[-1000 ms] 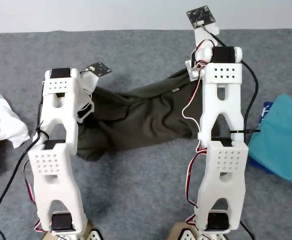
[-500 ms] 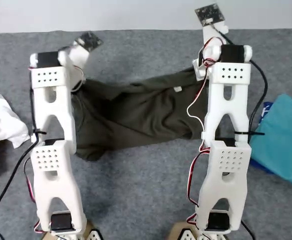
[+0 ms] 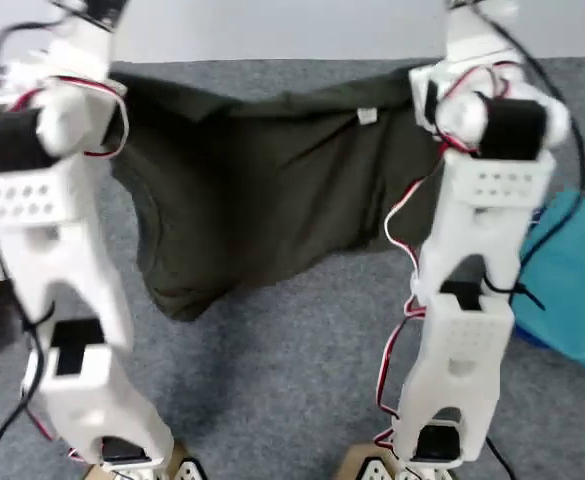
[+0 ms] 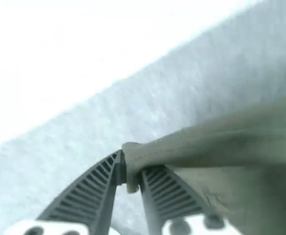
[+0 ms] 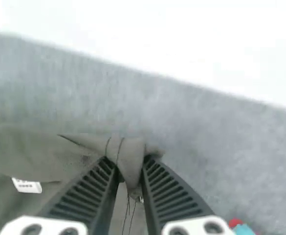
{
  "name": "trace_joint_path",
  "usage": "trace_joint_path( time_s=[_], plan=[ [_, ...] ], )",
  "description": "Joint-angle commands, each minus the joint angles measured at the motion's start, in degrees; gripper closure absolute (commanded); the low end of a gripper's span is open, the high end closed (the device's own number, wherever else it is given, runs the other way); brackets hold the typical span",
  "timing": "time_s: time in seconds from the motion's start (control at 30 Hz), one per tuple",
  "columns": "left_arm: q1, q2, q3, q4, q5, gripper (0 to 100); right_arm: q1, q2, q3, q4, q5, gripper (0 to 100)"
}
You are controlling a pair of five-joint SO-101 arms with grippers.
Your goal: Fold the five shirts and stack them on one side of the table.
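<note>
Clamped tight on the shirt (image 3: 262,200) at both ends of one edge — left gripper (image 4: 128,169) on a bunched corner, right gripper (image 5: 128,164) on a pinch of cloth just beside a small label (image 3: 367,117). Held edge stretched nearly straight from one gripper to the other, long axis running across between them, sagging slightly midway. Rest of the cloth hanging below both grippers and back toward the arm bases, lower end crumpled on the table (image 3: 272,380), closer under the left gripper than the right. Neither gripper nearer or better placed — an equal hold, so probably best lowered together with the span kept taut, to spread the cloth flat for folding. Out past the right gripper's side, well apart, a teal shirt (image 3: 572,290) lying on the table.
</note>
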Motion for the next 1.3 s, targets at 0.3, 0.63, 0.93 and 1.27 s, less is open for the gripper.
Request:
trace_joint_path(
  time_s=[0.3, 0.63, 0.93, 1.27],
  plan=[
    [0.18, -24.00, -1.98, -6.24, 6.15, 100, 0.84, -25.98, 14.24, 2.07, -0.53, 98.9],
    [0.09, -32.79, -1.80, -6.15, 5.89, 100, 0.84, -44.18, 34.29, 2.15, -0.53, 98.9],
    [0.09, -41.23, -1.80, -4.40, 3.16, 100, 0.92, -56.13, 47.21, 2.24, 1.67, 98.9],
    [0.18, -39.47, 8.40, 2.46, 0.09, 100, 0.57, -58.51, 63.56, 2.15, 1.41, 98.9]
  ],
)
